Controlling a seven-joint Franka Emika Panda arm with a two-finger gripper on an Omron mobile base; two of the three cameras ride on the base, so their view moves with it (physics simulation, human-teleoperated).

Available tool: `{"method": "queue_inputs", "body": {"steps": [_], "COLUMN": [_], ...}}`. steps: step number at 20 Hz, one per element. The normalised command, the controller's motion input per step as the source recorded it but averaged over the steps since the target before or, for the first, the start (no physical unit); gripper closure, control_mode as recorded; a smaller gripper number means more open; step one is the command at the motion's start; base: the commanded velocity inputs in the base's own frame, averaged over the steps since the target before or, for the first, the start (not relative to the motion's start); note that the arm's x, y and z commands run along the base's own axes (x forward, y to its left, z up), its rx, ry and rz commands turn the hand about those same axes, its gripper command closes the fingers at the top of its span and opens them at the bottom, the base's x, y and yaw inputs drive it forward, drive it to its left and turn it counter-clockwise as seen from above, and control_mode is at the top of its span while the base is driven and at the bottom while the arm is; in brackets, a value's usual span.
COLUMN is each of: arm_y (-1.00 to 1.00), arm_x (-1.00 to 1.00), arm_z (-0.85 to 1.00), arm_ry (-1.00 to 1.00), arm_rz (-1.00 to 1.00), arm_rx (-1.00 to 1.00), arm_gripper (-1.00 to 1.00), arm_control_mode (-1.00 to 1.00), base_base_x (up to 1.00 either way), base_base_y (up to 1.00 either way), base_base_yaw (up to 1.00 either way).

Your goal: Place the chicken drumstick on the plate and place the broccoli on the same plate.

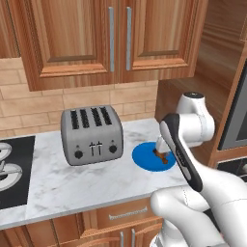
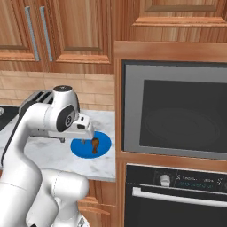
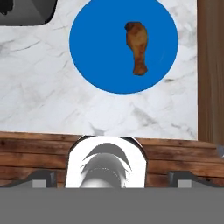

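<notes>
The chicken drumstick [image 3: 137, 47] lies on the blue plate [image 3: 96, 52], in its right half, thick end pointing away from the counter's front edge. The plate [image 1: 144, 157] sits on the marble counter to the right of the toaster, and the drumstick [image 2: 94, 145] shows as a small brown piece on it. My gripper [image 2: 87, 136] hangs open just above the plate with nothing between its fingers; one fingertip [image 3: 43, 178] stands far out to the side in the hand view. The broccoli is out of view.
A silver four-slot toaster [image 1: 91, 135] stands left of the plate. A black cooktop [image 1: 14, 169] with a pan lies at the counter's far left. A wooden oven cabinet [image 2: 177, 111] walls off the counter's right end, close to the plate.
</notes>
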Motion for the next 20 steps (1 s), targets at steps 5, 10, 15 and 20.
{"method": "queue_inputs", "body": {"steps": [5,10,15,20], "arm_y": [0.0,0.0,0.0,0.0], "arm_x": [0.0,0.0,0.0,0.0], "arm_z": [0.0,0.0,0.0,0.0], "arm_ry": [0.0,0.0,0.0,0.0], "arm_rz": [0.0,0.0,0.0,0.0], "arm_rx": [0.0,0.0,0.0,0.0], "arm_gripper": [-1.0,-1.0,-1.0,-1.0], "arm_control_mode": [1.0,1.0,1.0,1.0], "base_base_x": [-0.38,-0.72,-0.56,-0.27], "base_base_y": [0.12,0.65,1.0,1.0], "base_base_yaw": [0.0,0.0,0.0,0.0]}}
